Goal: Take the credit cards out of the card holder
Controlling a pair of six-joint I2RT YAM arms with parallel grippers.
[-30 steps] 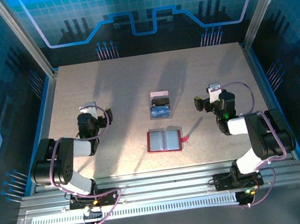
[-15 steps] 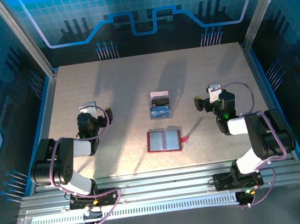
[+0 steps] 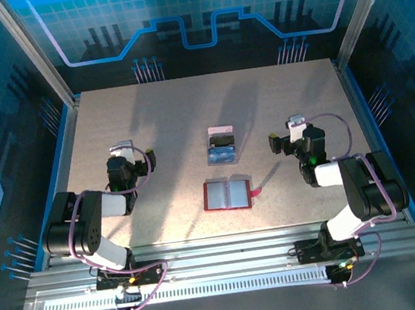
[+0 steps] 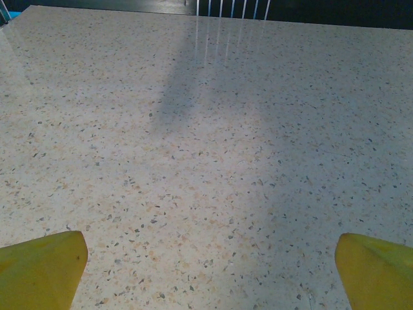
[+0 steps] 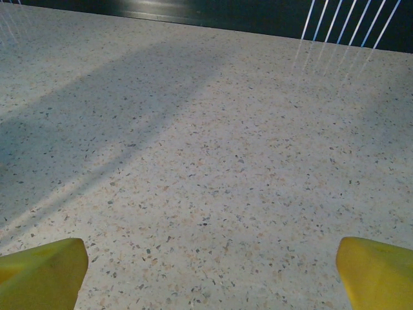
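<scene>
— Where does the card holder (image 3: 227,194) lie?
— Open and flat on the table (image 3: 149,117), near-centre; its long axis runs left to right; its strap tab (image 3: 256,190) points toward the right arm's side; just beyond it sits a clear tray (image 3: 222,147) holding what look like blue, black and pink credit cards (image 3: 222,155).
— Which arm is closer?
— The right gripper (image 3: 296,123), somewhat closer than the left gripper (image 3: 122,149); from each, the holder lies inward and back toward the bases; both have their jaws spread wide, holding nothing.
</scene>
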